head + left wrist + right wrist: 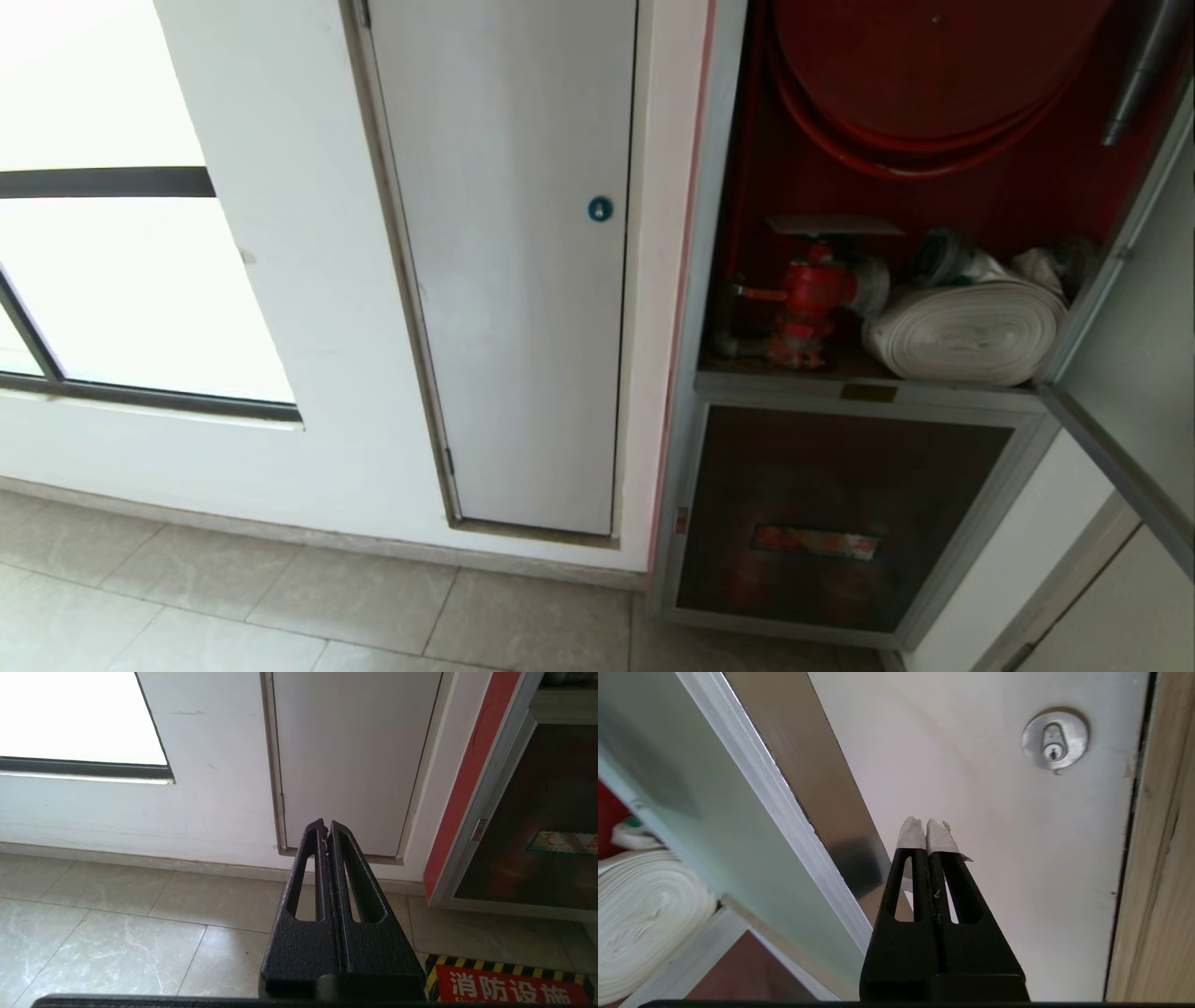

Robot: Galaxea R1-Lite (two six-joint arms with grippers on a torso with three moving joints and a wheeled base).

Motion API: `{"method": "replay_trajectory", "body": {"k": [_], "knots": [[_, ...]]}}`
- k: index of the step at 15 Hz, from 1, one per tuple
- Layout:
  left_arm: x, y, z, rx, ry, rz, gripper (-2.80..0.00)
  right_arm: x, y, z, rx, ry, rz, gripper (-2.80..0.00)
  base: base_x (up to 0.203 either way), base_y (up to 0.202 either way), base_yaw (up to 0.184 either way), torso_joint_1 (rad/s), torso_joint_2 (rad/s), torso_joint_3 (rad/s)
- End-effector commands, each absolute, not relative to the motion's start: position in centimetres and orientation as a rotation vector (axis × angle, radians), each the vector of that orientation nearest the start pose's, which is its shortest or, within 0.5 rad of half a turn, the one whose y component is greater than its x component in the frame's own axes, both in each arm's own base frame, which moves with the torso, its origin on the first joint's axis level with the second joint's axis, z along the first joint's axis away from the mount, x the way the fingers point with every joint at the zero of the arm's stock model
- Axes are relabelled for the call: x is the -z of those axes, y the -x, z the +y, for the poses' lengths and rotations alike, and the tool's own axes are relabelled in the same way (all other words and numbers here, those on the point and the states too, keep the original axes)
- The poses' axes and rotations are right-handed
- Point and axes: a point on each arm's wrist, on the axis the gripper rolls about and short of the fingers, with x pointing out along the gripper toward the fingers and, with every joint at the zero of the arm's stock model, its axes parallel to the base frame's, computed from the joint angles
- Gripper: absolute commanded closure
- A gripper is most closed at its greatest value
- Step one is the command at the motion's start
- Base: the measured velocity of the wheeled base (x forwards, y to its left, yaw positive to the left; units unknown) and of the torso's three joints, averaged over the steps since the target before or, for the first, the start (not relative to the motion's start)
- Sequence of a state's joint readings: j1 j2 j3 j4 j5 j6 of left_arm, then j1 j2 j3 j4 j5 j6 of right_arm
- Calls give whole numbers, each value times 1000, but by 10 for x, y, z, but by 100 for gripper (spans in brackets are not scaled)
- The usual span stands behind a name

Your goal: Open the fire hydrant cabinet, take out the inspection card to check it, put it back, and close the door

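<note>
The floor (233,607) of pale tiles lies nearest in the head view, at 6 to 8 o'clock. Beyond it, at 4 o'clock, the cabinet (695,280) stands open. Its dark lower panel (831,523) is shut. Above that, on the red compartment's ledge, sit the red valve (808,299) and, just at its 3 o'clock, the white rolled hose (966,331). The card (831,225) lies flat on top of the valve, touching it. Farther up, at 1 o'clock, the red reel (924,75) fills the compartment. The door (1134,373) is swung out at 3 o'clock, hinged on the cabinet's right side. A grey panel (513,280) with a blue lock (600,208) sits at 9 to 10 o'clock of the valve.

Neither arm shows in the head view. The left claw (326,828), fingers together and empty, points low toward the foot of the grey panel. The right claw (927,826), taped tips pressed together and holding nothing, points at a pale surface with a silver keyhole (1054,739), just beside the door's outer frame edge.
</note>
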State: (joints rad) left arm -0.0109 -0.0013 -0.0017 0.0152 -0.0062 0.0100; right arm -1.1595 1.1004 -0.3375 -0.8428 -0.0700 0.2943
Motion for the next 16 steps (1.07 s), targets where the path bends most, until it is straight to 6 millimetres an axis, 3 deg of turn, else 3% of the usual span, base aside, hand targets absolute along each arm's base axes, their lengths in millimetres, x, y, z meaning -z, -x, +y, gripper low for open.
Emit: {"method": "replay_trajectory", "body": {"k": [1, 9, 16], "knots": [[-74, 23, 0, 17, -10, 14, 0, -208, -56, -120, 1164, -204, -269, 0, 0, 0, 0, 0, 0, 0], [-74, 23, 0, 17, -10, 14, 0, -202, -60, -81, 958, -194, -297, 0, 0, 0, 0, 0, 0, 0], [-74, 23, 0, 17, -10, 14, 0, -199, -77, -44, 540, -233, -264, 0, 0, 0, 0, 0, 0, 0]]}}
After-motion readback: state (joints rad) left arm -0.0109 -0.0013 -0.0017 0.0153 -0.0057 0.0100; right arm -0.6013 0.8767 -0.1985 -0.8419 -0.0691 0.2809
